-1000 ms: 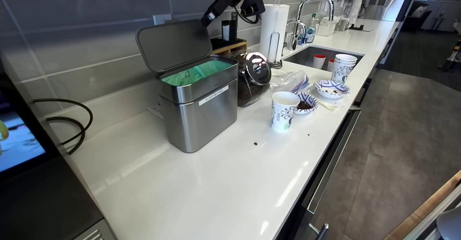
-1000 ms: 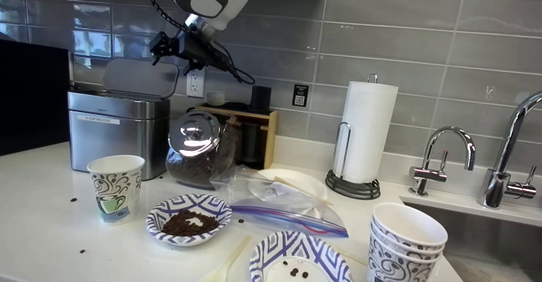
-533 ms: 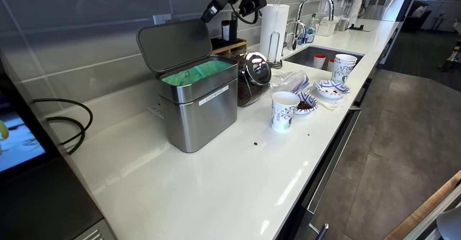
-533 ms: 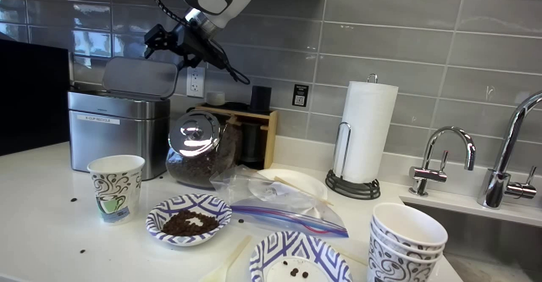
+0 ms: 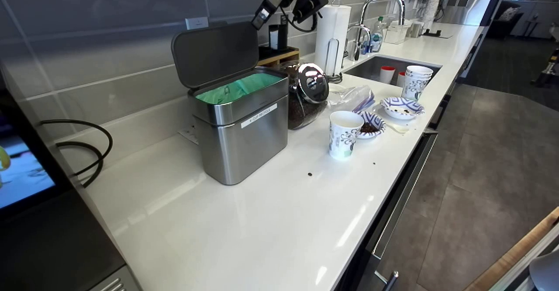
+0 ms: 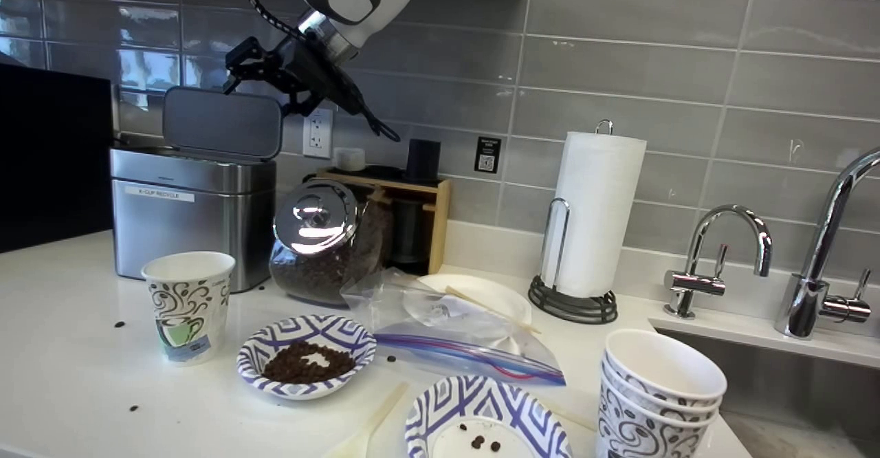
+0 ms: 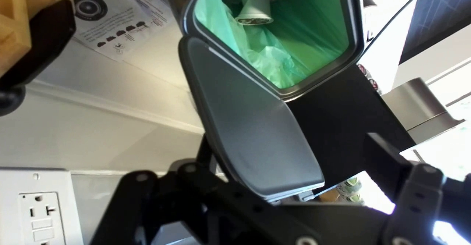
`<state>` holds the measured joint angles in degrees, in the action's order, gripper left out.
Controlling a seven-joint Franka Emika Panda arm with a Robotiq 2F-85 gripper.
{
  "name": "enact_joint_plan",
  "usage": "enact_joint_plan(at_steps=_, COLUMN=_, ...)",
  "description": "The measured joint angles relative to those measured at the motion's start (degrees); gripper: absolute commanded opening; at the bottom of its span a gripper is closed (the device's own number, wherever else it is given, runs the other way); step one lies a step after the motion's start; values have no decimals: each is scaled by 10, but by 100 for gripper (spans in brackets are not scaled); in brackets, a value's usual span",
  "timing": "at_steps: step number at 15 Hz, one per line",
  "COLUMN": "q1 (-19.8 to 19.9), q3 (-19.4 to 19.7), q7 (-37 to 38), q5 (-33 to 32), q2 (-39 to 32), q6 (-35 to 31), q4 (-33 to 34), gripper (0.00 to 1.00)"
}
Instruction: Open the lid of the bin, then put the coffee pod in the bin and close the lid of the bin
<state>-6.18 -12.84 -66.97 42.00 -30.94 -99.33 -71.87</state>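
Observation:
The steel bin (image 5: 244,151) stands on the counter against the tiled wall, its green liner exposed. Its dark grey lid (image 5: 214,55) is raised on the back hinge, close to upright. At the lid's top edge is my gripper (image 6: 259,98), spread wide. In the wrist view one finger (image 7: 206,151) reaches behind the lid on the wall side; the opposite finger stands in front, well clear of the panel. Whether the rear finger touches is hard to tell. Inside the liner lie white cup-shaped items (image 7: 254,7); which of them, if any, is the coffee pod, I cannot tell.
Beside the bin sits a glass jar of coffee beans (image 6: 323,238), with a wooden organizer (image 6: 440,224) behind it. A patterned paper cup (image 6: 189,307) and a bowl of beans (image 6: 307,389) are in front. A wall outlet (image 6: 317,133) is near the gripper.
The gripper has moved level toward the bin, one finger passing behind the lid's top edge. The lid has swung slightly forward, away from the wall.

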Motion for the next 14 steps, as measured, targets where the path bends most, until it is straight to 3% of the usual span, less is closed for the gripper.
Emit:
enact_joint_plan(at_steps=7, q1=1, q3=0, q7=58, q5=-8, q2=0, q6=15, q4=0, gripper=100)
enact_joint_plan(at_steps=14, q1=2, q3=-3, q7=70, q5=0, q2=12, q6=30, q4=-19, gripper=100)
